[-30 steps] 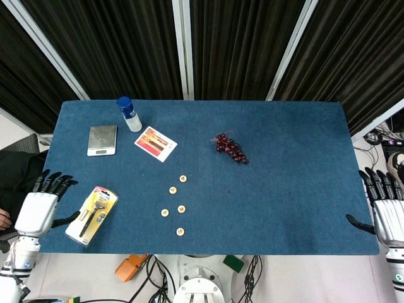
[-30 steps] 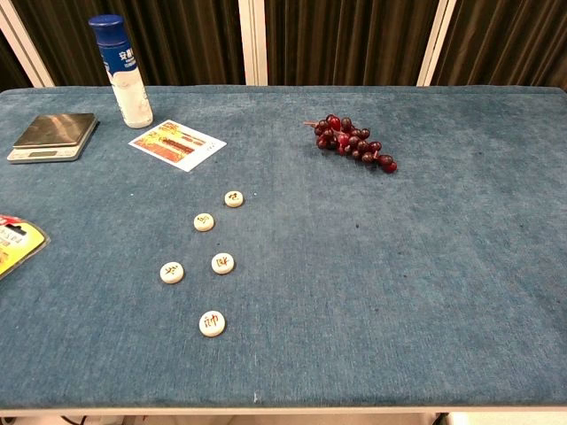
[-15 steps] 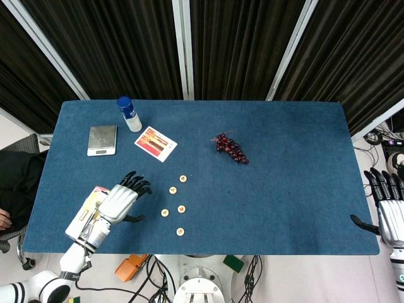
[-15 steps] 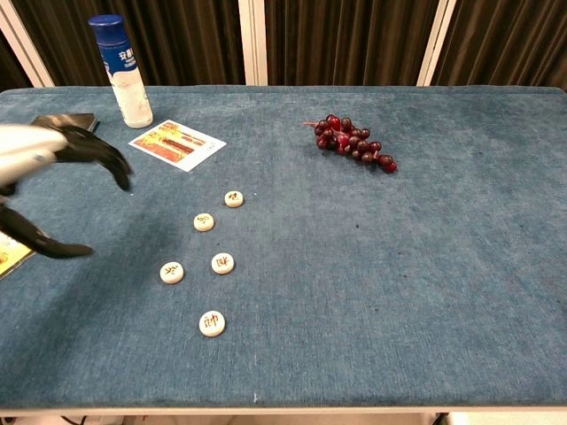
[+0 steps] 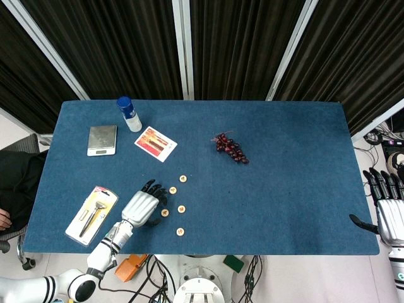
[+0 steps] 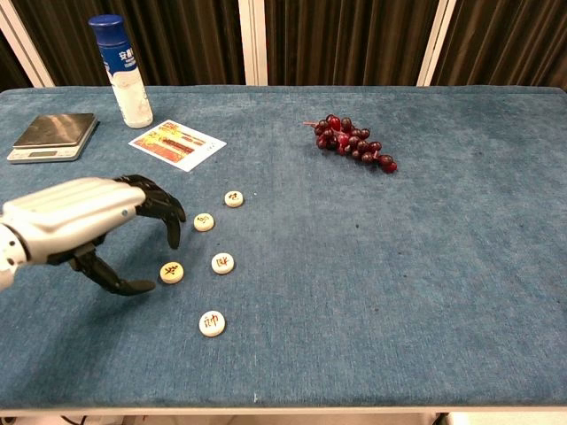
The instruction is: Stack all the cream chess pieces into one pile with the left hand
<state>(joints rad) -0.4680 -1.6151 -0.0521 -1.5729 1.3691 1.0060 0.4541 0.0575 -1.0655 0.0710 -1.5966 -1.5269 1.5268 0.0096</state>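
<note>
Five cream chess pieces (image 6: 212, 323) lie flat and unstacked at the table's (image 5: 297, 189) near left, each a round disc with a red or black character. The left hand (image 6: 84, 217) hovers with fingers spread, grasping nothing; the nearest disc (image 6: 172, 272) lies just right of its thumb (between thumb and fingers). The right hand (image 5: 386, 211) rests released off the table's right edge, well apart.
</note>
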